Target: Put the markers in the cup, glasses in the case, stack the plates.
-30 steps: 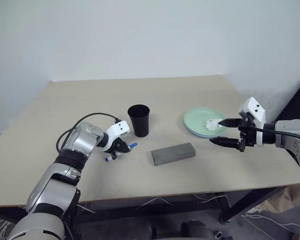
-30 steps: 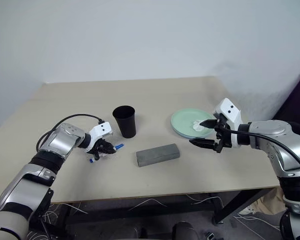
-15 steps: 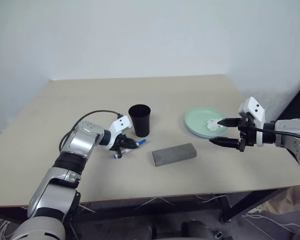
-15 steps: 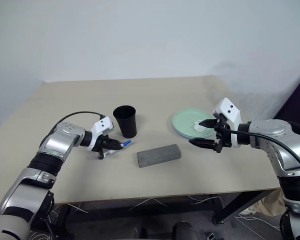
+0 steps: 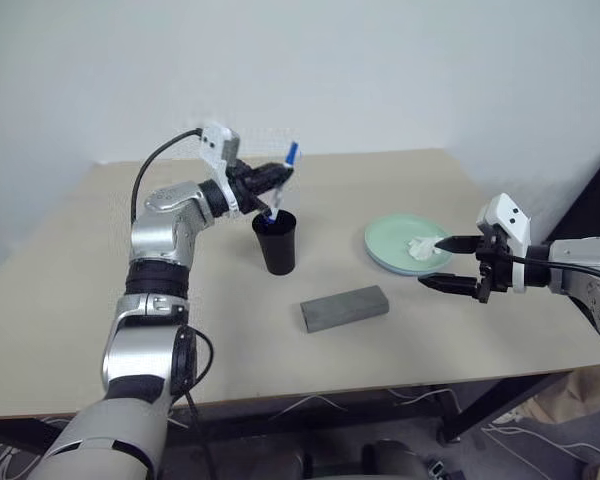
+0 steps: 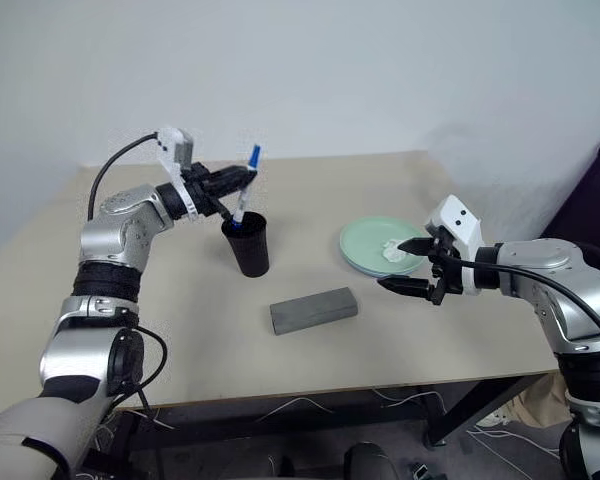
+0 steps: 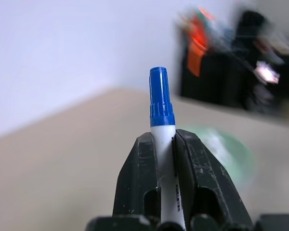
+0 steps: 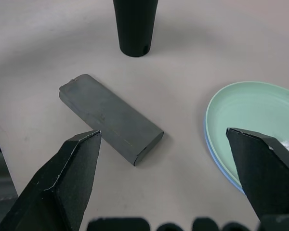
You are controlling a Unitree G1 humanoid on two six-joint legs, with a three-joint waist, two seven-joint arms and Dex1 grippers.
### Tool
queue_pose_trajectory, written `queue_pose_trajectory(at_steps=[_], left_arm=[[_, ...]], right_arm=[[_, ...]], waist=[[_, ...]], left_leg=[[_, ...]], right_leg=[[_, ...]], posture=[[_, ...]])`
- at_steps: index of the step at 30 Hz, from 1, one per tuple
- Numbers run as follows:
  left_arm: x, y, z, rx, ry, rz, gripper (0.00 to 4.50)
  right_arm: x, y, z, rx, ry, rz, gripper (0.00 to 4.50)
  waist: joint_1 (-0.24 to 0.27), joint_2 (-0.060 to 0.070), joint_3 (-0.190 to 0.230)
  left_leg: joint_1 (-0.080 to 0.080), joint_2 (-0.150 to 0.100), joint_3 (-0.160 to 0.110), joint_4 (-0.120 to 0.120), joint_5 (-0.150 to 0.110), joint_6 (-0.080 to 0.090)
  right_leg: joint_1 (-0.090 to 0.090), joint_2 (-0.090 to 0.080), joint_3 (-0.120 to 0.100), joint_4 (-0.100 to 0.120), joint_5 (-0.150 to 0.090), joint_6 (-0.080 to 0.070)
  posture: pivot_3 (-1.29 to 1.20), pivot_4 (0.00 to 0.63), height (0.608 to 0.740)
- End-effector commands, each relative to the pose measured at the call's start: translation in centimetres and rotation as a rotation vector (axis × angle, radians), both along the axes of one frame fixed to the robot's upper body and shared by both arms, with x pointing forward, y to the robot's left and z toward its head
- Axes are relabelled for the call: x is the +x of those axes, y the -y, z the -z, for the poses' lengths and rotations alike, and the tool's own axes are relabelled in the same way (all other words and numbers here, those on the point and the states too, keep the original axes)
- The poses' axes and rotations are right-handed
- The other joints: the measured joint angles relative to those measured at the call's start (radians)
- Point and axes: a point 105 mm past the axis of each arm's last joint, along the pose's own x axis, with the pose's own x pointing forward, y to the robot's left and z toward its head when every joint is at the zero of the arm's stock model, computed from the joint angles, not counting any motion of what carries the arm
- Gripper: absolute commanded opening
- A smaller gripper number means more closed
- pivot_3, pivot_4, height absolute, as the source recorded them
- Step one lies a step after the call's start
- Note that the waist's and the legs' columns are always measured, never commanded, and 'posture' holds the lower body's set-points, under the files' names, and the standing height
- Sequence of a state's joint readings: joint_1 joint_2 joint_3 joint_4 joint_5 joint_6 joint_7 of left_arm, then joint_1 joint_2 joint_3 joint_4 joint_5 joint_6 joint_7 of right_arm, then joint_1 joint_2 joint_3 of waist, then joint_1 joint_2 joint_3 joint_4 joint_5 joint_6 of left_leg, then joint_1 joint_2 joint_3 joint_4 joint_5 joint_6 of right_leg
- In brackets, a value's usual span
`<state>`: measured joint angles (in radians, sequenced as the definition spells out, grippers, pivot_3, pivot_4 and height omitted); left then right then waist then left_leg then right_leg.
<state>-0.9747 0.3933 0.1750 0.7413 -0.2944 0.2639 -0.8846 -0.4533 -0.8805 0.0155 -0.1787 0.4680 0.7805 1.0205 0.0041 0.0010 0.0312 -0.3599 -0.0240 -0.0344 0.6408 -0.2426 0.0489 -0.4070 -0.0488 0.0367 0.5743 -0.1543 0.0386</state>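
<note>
room behind marker (image 7: 161,125) blurred, mint plate (image 8: 253,120) cut off

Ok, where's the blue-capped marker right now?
In the head views the blue-capped marker is pinched in the left gripper, tilted cap-up just above the black cup on the table's left half.

Showing on the desk (image 5: 110,300): one marker (image 5: 280,182), one cup (image 5: 277,242), one case (image 5: 345,307), two stacked plates (image 5: 392,242), one tissue (image 5: 421,248).
</note>
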Motion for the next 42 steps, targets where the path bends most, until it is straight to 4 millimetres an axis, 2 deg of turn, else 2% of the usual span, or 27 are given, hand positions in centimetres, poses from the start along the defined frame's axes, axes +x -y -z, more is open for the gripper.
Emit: queue_pose_trajectory(at_steps=[1,8,15,24,32,36,37,42], left_arm=[[1.0,-1.0,-1.5,-0.053,0.092,-0.1,0.09],[1.4,-0.3,1.1,-0.066,0.073,-0.124,0.09],[1.3,0.7,2.6,-0.071,0.068,-0.112,0.09],[0.6,0.5,4.6,-0.029,0.074,-0.098,0.09],[0.4,-0.3,5.1,-0.042,0.062,-0.109,2.8],[0.5,-0.5,4.2,-0.05,0.082,-0.109,4.24],[0.6,-0.6,3.9,-0.052,0.09,-0.11,4.47],[0.1,-2.1,0.9,-0.043,0.112,-0.048,4.47]], right_arm=[[0.2,-0.1,-1.7,0.004,0.064,-0.006,4.5],[0.2,-0.1,-1.9,0.004,0.066,-0.004,4.5],[0.2,-0.1,-2.1,0.003,0.067,-0.003,4.5],[0.3,0.0,-2.0,0.008,0.063,0.001,4.5],[0.4,0.1,-2.2,0.014,0.067,0.009,4.5],[0.3,0.2,-2.1,0.015,0.067,0.017,4.5],[0.3,0.3,-2.2,0.016,0.068,0.02,4.5],[0.5,0.7,-2.3,0.019,0.077,0.037,4.5]], waist=[[0.001,0.0,0.0],[0.006,-0.001,0.0],[0.005,-0.001,0.0],[0.005,-0.001,0.0],[0.005,-0.001,0.0],[0.005,-0.001,0.0],[0.005,-0.001,0.0],[0.004,-0.001,0.0]], left_leg=[[0.0,0.0,0.0,0.0,0.0,0.0],[-0.002,-0.002,-0.001,0.0,0.0,0.0],[-0.002,-0.002,-0.001,0.0,0.0,0.0],[-0.001,-0.002,0.0,0.0,0.0,0.0],[-0.001,-0.002,-0.001,0.0,0.0,0.0],[-0.001,-0.002,-0.001,0.0,0.0,0.0],[-0.001,-0.002,-0.001,0.0,0.0,0.0],[-0.002,-0.002,-0.001,0.0,0.0,0.0]], right_leg=[[0.0,0.0,0.0,0.0,0.0,0.0],[0.001,-0.001,0.001,-0.002,0.0,0.0],[0.0,-0.001,0.001,-0.002,0.0,0.0],[0.0,0.0,0.001,-0.001,0.0,0.0],[0.001,0.0,0.001,-0.001,0.0,0.0],[0.0,0.0,0.001,-0.001,0.0,0.0],[0.0,0.0,0.001,-0.001,0.0,0.0],[0.0,0.0,0.001,-0.001,0.0,0.0]], posture=[[0.0,0.0,0.727],[0.0,0.0,0.727],[0.0,0.0,0.727],[0.0,0.0,0.727],[0.0,0.0,0.727],[0.0,0.0,0.727],[0.0,0.0,0.727],[0.0,0.0,0.727]])
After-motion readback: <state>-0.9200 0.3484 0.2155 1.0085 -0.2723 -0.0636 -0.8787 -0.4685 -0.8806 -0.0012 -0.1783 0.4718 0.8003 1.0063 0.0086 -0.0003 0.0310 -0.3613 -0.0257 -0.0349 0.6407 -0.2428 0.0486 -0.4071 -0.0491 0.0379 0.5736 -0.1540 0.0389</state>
